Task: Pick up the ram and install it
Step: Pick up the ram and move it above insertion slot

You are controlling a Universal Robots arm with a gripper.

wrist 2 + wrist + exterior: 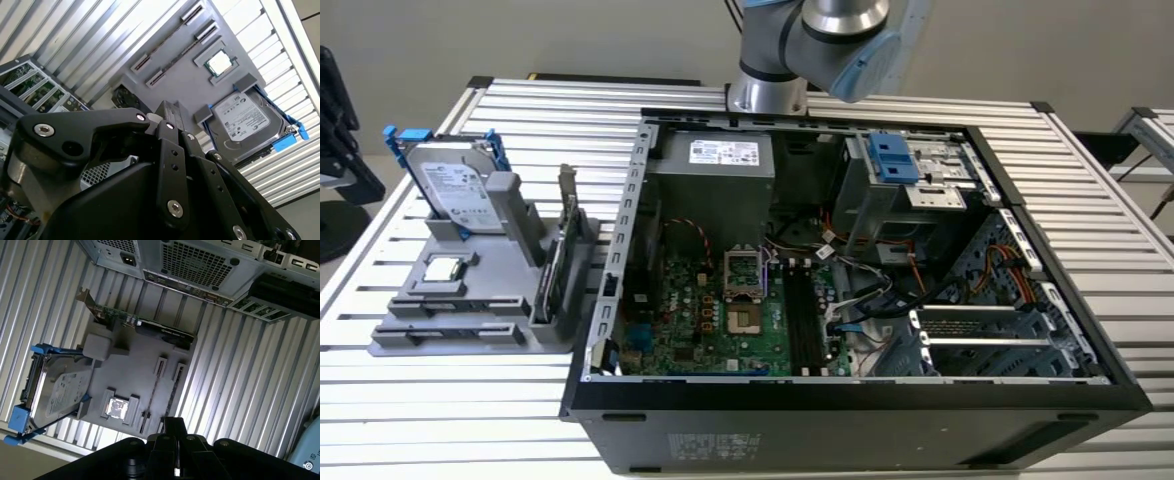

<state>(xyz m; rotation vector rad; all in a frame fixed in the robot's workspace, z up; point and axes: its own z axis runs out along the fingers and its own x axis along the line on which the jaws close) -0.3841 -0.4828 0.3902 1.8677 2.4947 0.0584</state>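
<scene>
Closest, the black gripper (pixel 174 426) hangs with jaws clenched together on nothing, above the grey holder (pixel 135 365). The ram (pixel 153 394) stands there edge-on, a thin strip that is hard to make out, near the processor chip (pixel 119 407) and hard drive (pixel 60 390). In the exterior view, the open computer case (pixel 854 430) sits mid-frame on the counter (pixel 454 420), and the arm (pixel 814 40) is cut off at the top.

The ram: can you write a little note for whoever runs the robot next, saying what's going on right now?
Gripper: shut, holding nothing, poised above the gray tray and touching nothing.
The ram: standing on edge in its holder on that tray, outside the computer case.
Done: nothing yet; the ram is not picked up.
Left: the pick-up and the install. The long memory slots on the board inside the case look empty.
</scene>
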